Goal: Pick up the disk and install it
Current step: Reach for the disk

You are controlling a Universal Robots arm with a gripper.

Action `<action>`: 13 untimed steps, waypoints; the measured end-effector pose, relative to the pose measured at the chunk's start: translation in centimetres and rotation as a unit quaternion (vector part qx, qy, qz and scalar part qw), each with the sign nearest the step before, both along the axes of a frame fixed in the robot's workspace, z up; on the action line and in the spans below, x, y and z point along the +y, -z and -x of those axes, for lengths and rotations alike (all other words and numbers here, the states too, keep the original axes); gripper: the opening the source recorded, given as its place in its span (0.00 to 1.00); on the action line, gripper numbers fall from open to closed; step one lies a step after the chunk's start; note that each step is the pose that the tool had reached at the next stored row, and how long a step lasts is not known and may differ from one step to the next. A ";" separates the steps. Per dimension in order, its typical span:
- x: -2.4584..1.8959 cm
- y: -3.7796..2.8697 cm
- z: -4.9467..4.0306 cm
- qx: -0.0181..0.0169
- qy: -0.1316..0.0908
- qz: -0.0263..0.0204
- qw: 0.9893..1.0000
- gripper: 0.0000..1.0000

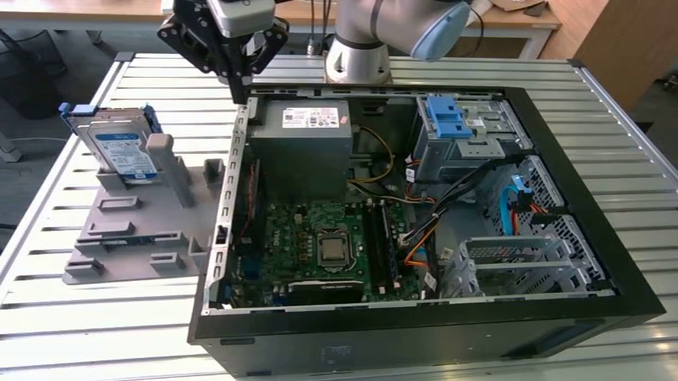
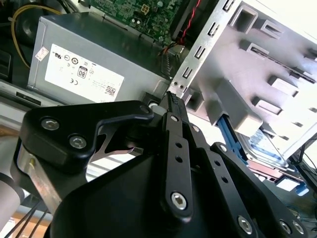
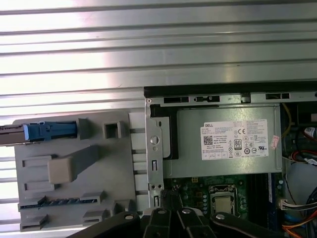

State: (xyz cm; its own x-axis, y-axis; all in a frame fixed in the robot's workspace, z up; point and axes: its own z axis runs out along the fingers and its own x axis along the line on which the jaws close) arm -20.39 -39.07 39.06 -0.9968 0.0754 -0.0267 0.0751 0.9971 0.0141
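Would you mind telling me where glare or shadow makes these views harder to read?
First wrist view: the slatted table glares almost white in bands. Second wrist view: the grey holder washes out to white in places, while the black gripper is a dark mass in front. Exterior view: light is even, though the computer case interior is shaded around the motherboard.

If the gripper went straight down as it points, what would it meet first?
Likely the computer case's metal side wall, beside the power supply; the gripper hangs roughly over that edge, though depth is unclear.
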 end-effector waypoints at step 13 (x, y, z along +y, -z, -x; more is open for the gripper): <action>0.10 0.01 1.39 0.000 0.000 0.000 1.000 0.11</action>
